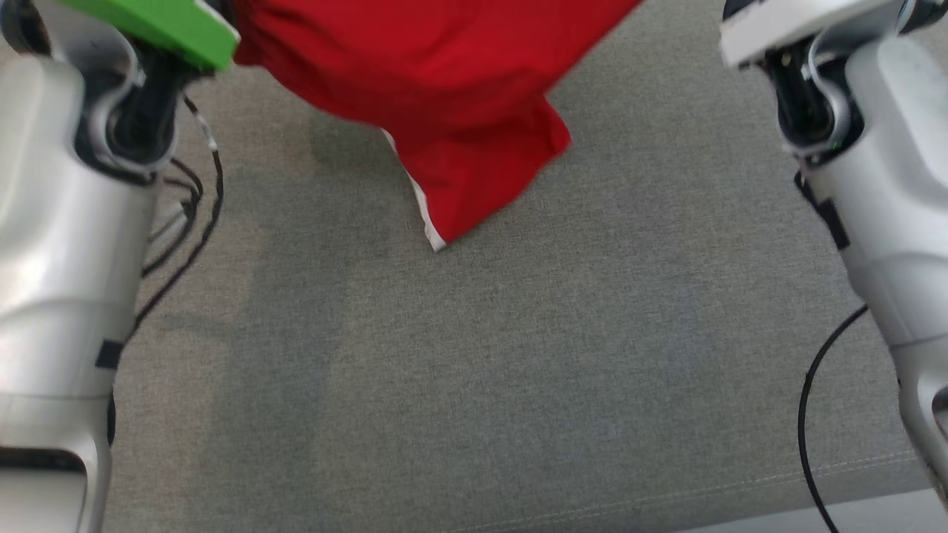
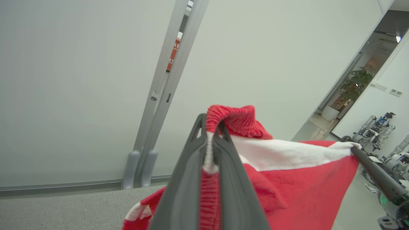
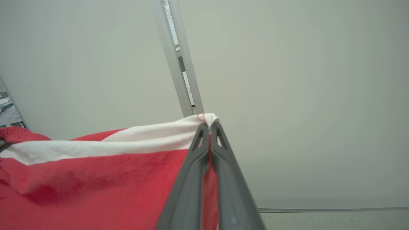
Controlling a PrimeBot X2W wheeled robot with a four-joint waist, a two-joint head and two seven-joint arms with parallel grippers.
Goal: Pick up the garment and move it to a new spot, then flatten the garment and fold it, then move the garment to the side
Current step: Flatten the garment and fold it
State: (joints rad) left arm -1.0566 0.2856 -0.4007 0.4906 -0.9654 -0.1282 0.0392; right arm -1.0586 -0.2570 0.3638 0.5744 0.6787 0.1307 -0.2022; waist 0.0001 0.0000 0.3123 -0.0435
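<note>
- Grey woven cloth covers the desk (image 1: 563,355). A pale wall (image 2: 80,80) stands behind it, split by an upright metal post (image 2: 166,80).
- The left pincer (image 2: 209,123) is pressed together on the garment (image 2: 303,179). Red ribbed knit and a strip of white are squeezed between its two dark fingers (image 2: 188,179), and a ribbed red edge curls over their tips.
- The right pincer (image 3: 209,126) is likewise clamped tight, pinching a white corner of the garment (image 3: 96,185) at the very tips.
- The left wrist view also takes in the right pincer's tip (image 2: 354,147) holding the far end of the white band. The top edge runs taut between the two grips.
- That same view shows other robots (image 2: 377,127) and a potted plant (image 2: 358,83) far off at its right. The right wrist view has little behind the cloth but wall and post (image 3: 179,64).
- From the head, the left forearm (image 1: 52,244), the right forearm (image 1: 896,222), a green part (image 1: 163,26) and loose black cables (image 1: 185,244) frame the scene.
- The garment (image 1: 444,74) is red with a broad white band. It hangs lifted at the top middle of the head view, and a white-edged lower corner droops toward the desk. Whether that corner touches cannot be told.
</note>
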